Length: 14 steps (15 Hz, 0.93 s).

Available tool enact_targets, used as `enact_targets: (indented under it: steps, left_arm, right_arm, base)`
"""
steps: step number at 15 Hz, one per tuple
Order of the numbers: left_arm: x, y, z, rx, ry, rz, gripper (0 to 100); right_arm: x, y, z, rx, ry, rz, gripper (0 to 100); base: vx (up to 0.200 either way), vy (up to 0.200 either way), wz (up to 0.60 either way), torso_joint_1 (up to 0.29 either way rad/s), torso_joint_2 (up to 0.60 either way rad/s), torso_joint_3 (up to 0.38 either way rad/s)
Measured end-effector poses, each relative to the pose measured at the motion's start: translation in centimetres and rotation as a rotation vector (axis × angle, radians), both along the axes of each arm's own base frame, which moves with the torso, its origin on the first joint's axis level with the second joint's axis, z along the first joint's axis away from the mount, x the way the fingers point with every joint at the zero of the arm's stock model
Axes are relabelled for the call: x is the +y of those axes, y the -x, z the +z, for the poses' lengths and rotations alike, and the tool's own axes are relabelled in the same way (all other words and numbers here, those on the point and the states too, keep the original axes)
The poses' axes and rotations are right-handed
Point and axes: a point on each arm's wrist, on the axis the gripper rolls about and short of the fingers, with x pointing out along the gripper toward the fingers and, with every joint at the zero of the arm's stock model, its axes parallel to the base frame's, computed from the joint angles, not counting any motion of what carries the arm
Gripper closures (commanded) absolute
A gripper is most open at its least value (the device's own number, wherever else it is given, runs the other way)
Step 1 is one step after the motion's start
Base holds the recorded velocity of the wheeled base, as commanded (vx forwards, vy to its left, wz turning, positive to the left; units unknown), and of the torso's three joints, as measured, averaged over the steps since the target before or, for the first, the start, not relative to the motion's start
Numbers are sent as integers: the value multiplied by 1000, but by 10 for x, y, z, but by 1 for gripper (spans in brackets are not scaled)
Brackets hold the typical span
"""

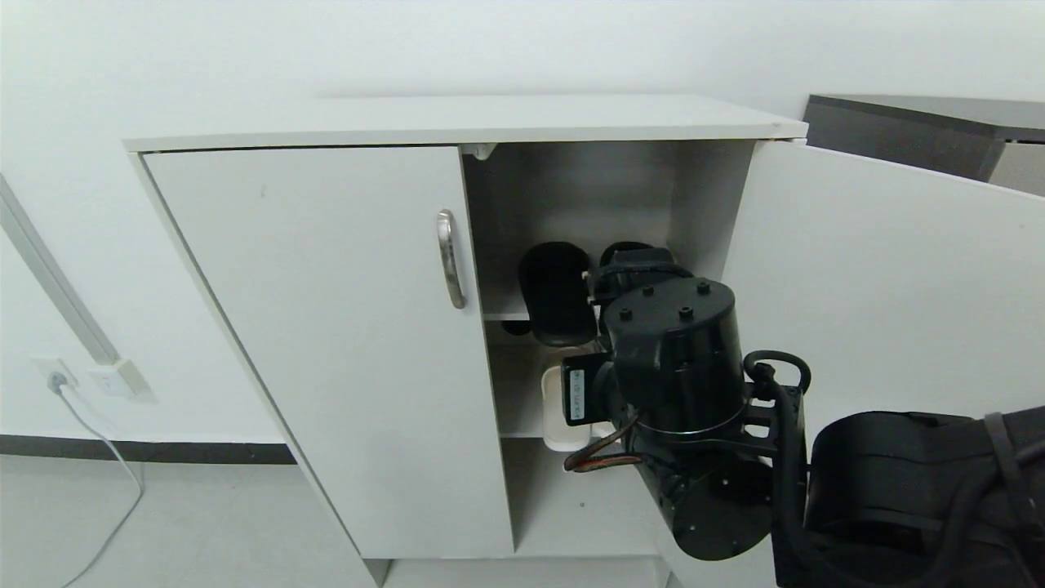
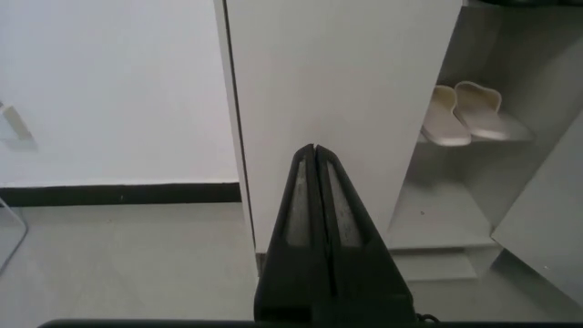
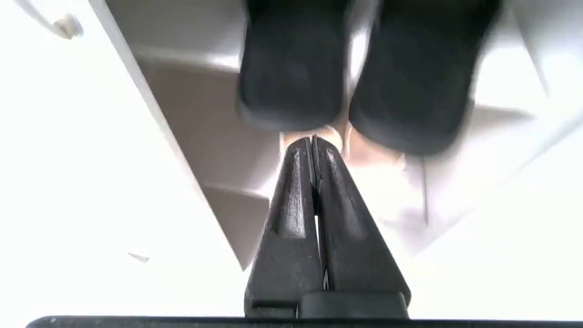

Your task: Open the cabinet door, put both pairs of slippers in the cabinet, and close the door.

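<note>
The white cabinet (image 1: 457, 122) has its right door (image 1: 882, 286) swung open and its left door (image 1: 326, 327) closed. Two black slippers (image 1: 558, 294) (image 3: 293, 64) lie on the upper shelf, their ends sticking out over its edge. A pair of beige slippers (image 2: 465, 111) (image 1: 563, 408) rests on the shelf below. My right gripper (image 3: 312, 146) is shut and empty, just in front of and below the black slippers; its wrist (image 1: 678, 351) hides part of them in the head view. My left gripper (image 2: 314, 150) is shut and empty, low and well back from the closed door.
The left door carries a metal handle (image 1: 449, 259). A wall socket with a cable (image 1: 57, 382) sits low on the wall at left. A grey cabinet (image 1: 922, 122) stands behind the open door. The bottom shelf (image 2: 437, 214) and the floor (image 2: 127, 264) lie bare.
</note>
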Motion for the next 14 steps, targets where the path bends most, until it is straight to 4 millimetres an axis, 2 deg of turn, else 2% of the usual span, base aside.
enact_targets:
  steps: [14]
  left_arm:
    - [0,0,0,1,0,0,100]
  right_arm:
    - [1,3,-5,7,24,9,100]
  base:
    - [-200,0,0,2,4,2]
